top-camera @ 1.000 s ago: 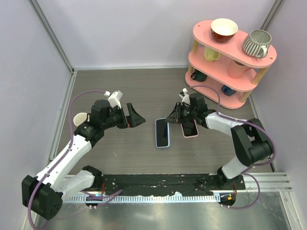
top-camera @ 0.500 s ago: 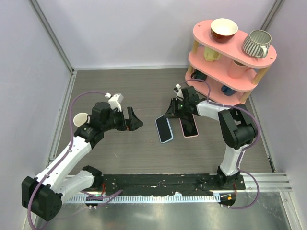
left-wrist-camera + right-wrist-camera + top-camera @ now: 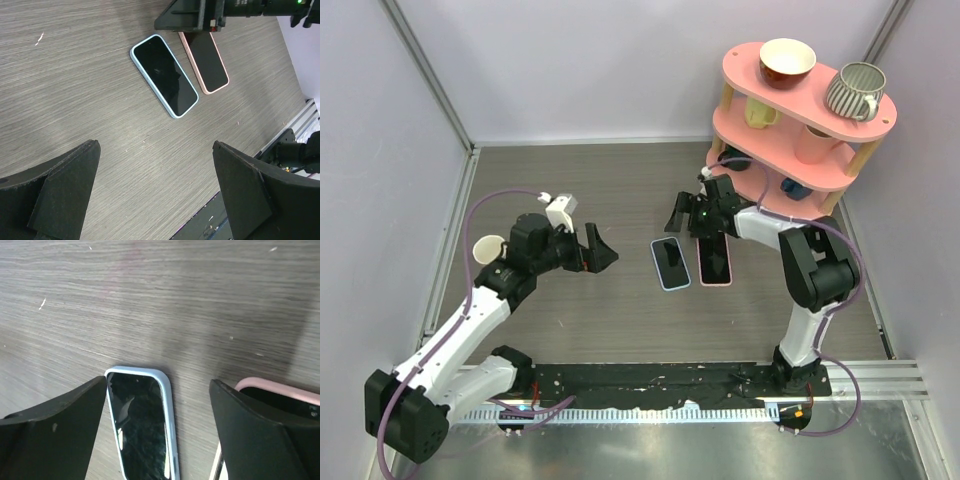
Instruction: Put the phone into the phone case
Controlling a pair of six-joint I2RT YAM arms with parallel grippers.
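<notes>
A phone (image 3: 670, 263) with a glossy black screen and a light blue rim lies flat on the wood table. It also shows in the left wrist view (image 3: 164, 75) and the right wrist view (image 3: 142, 425). Close on its right lies a pink phone case (image 3: 715, 262) (image 3: 205, 62) (image 3: 280, 390) with a dark inside; what it holds I cannot tell. My right gripper (image 3: 688, 215) (image 3: 157, 381) stands open just above their far ends, holding nothing. My left gripper (image 3: 600, 250) (image 3: 155, 144) is wide open and empty, left of the phone.
A pink three-tier shelf (image 3: 810, 110) with bowls and mugs stands at the back right, close behind the right arm. A white cup (image 3: 487, 247) sits by the left arm. Walls close in the left, back and right sides. A black rail (image 3: 660, 380) runs along the near edge.
My right gripper has opened and drawn back toward the shelf. The blue-rimmed phone has shifted right and now lies alongside the pink case. The left arm has barely moved.
</notes>
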